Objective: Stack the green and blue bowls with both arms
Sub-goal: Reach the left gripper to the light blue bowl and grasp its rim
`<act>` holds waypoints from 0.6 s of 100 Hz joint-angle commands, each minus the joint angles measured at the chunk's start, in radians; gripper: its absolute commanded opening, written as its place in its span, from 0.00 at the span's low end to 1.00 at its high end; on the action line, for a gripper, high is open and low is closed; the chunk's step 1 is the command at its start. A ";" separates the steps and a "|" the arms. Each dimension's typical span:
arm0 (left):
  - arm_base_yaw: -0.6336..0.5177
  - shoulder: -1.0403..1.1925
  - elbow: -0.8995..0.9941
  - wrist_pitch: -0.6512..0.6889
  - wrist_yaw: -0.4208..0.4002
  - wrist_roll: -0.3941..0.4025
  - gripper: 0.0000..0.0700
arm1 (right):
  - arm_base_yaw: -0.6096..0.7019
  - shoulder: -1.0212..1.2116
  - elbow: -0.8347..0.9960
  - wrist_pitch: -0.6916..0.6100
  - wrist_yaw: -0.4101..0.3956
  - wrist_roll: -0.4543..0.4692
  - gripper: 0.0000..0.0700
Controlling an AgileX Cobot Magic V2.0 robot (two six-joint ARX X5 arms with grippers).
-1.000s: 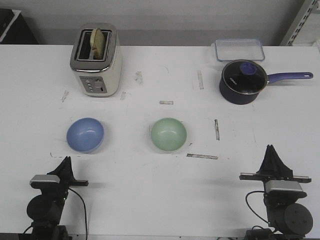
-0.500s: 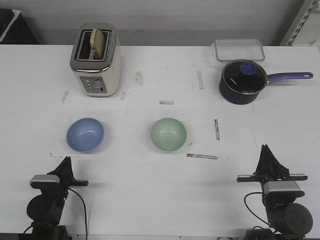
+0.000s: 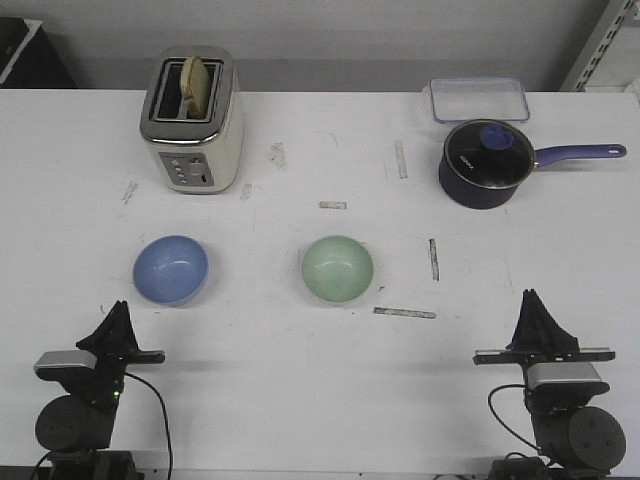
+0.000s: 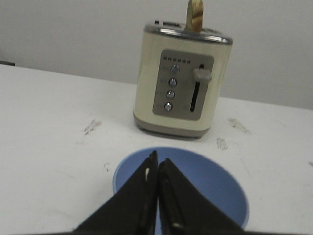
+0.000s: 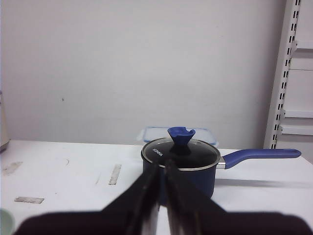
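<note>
While both claws sit closed, empty, left claw faces blue bowl, green bowl apart.

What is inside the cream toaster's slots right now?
A tan slice of bread stands upright in one slot of the cream and chrome toaster, poking above its top. The other slot looks dark; its depth and the slice's lower part are hidden.

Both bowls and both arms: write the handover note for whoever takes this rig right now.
Left gripper: jaws shut, empty, at the near edge just short of the blue bowl.
Right gripper: jaws shut, empty, near edge, well to the right of the green bowl.
Bowls sit apart and upright on the table, neither one touched.
Done: nothing.
Left: grasp a bowl and set it inside the other.
</note>
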 commanded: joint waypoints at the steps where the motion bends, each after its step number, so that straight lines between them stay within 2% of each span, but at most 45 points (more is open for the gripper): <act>1: -0.002 0.028 0.056 0.012 0.000 -0.050 0.01 | 0.001 -0.001 0.004 0.009 -0.001 -0.003 0.01; 23: -0.002 0.184 0.245 -0.018 0.000 -0.045 0.01 | 0.001 -0.001 0.004 0.009 -0.001 -0.003 0.01; 43: -0.002 0.417 0.418 -0.037 0.000 -0.045 0.01 | 0.001 -0.001 0.004 0.009 -0.001 -0.003 0.01; 60: -0.002 0.632 0.567 -0.138 -0.001 -0.042 0.01 | 0.001 -0.001 0.004 0.009 -0.001 -0.003 0.01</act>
